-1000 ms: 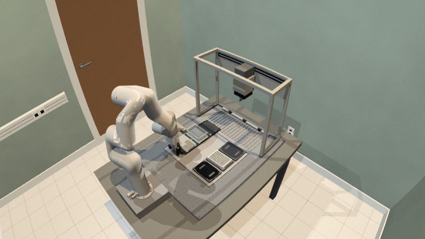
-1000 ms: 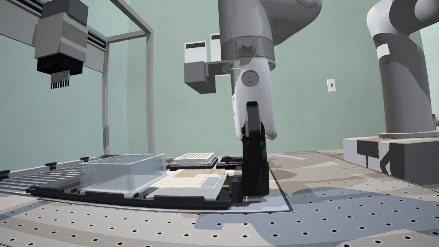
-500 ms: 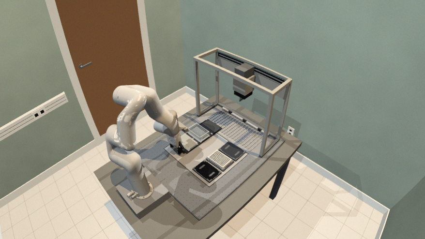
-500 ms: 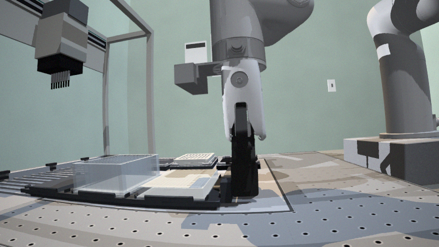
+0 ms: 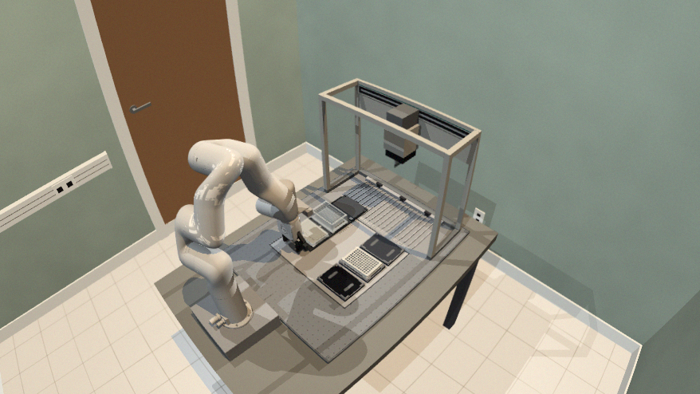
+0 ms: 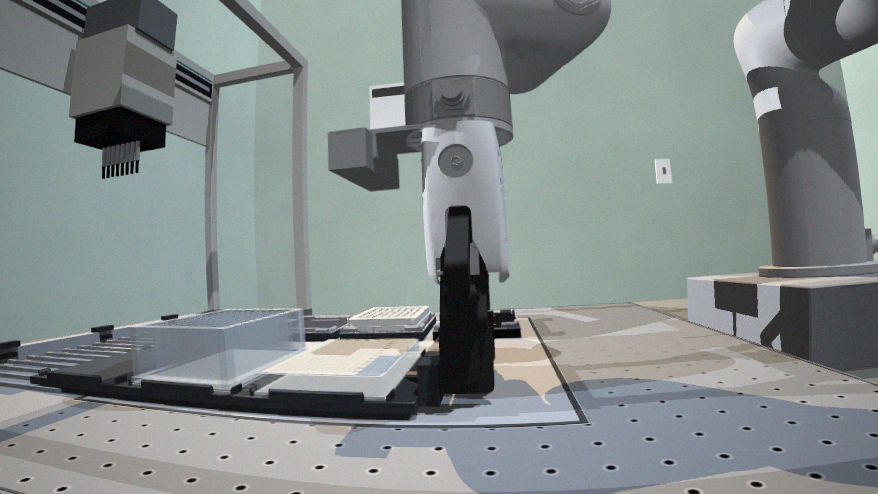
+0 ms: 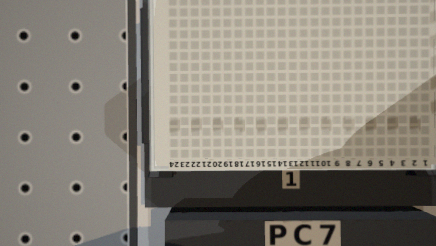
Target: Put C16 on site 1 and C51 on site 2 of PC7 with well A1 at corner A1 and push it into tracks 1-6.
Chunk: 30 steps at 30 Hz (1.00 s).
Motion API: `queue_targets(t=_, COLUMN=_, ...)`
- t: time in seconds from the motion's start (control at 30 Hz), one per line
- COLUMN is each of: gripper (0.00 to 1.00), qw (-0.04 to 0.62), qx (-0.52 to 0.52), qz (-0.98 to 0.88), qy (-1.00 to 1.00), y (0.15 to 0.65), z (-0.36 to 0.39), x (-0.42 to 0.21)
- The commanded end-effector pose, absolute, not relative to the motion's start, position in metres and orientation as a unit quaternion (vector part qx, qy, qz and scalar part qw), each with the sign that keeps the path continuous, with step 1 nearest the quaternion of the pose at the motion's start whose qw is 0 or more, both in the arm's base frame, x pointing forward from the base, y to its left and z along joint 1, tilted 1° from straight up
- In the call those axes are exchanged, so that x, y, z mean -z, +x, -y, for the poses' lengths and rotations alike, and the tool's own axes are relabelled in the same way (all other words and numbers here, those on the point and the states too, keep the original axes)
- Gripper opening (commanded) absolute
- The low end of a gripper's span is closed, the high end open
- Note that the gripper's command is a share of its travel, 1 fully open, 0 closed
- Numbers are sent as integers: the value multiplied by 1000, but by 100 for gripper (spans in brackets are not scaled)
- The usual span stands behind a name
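The black carrier PC7 (image 5: 328, 219) lies on the apron, its far end reaching onto the left tracks of the rails (image 5: 391, 210). The 384-well plate C16 (image 7: 290, 80) sits on site 1, next to the handle and the PC7 label (image 7: 302, 233). The clear deep-well block C51 (image 6: 217, 344) stands on site 2. Site 3 (image 5: 350, 206) is empty. The 96-well plate C15 (image 5: 362, 262) sits in the middle nest. My gripper (image 6: 465, 374) stands low at the carrier's handle end, fingers pointing down and holding it. The fingers do not show in the wrist view.
Nests S1 (image 5: 340, 282) and S3 (image 5: 383, 248) are empty on either side of C15. The instrument frame (image 5: 399, 161) stands over the rails, with a pipetting head (image 6: 119, 92) hanging above. Small dark lamps (image 5: 401, 198) sit behind the tracks.
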<state>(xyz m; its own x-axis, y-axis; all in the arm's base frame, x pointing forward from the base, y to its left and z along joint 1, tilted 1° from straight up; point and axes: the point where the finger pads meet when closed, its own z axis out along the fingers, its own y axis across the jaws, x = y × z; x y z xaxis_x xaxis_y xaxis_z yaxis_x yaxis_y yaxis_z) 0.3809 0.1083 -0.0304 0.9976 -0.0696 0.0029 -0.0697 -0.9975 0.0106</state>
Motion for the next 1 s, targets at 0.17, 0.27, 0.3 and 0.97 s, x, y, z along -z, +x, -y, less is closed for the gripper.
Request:
queue_targets(t=0.17, gripper=82, qw=5, qx=-3, qz=35, qy=999, y=390, z=-108, x=29)
queue_targets(t=0.27, gripper=82, qw=5, qx=-3, qz=35, qy=999, y=393, z=-108, x=29)
queue_targets(t=0.3, gripper=82, qw=5, qx=-3, qz=35, qy=999, y=394, z=-108, x=29)
queue_targets(t=0.97, gripper=82, qw=5, qx=-3, qz=35, qy=999, y=412, z=-107, x=29)
